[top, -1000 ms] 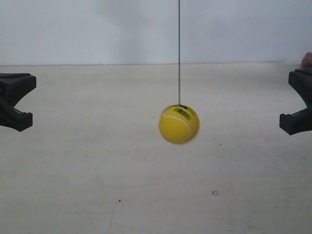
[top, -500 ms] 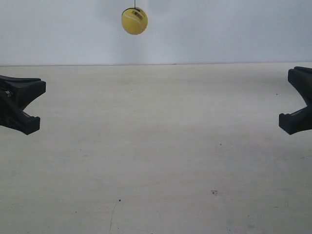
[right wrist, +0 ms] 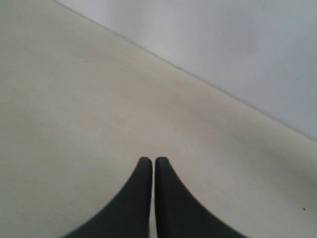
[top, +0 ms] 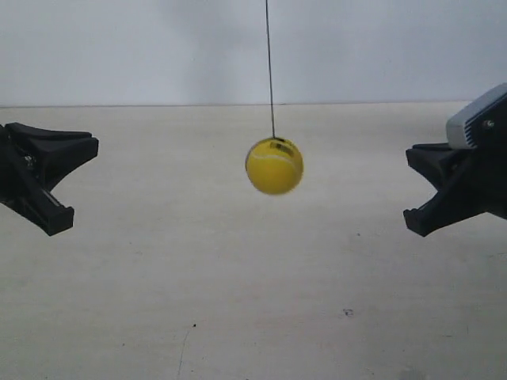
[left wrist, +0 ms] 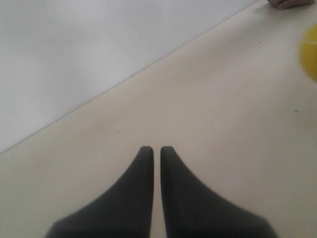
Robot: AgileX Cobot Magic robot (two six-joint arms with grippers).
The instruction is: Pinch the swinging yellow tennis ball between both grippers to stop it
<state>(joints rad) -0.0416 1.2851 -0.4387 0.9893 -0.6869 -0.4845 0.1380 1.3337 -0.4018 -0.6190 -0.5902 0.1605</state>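
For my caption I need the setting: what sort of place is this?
Likely a robot test bench: a pale table by a white wall, a ball on a string, the left gripper and right gripper.

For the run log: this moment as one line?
yellow tennis ball on string: blurred, untouched | left end effector: shut, apart from ball | right end effector: shut, apart | pinch: not yet

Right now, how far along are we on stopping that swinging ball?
Done: the left gripper and right gripper, jaws shut, sit on either side of the yellow tennis ball at roughly its height. In hand: nothing is pinched; the ball hangs blurred on its string, clear of both. Left: bring both in until they press the ball from opposite sides.
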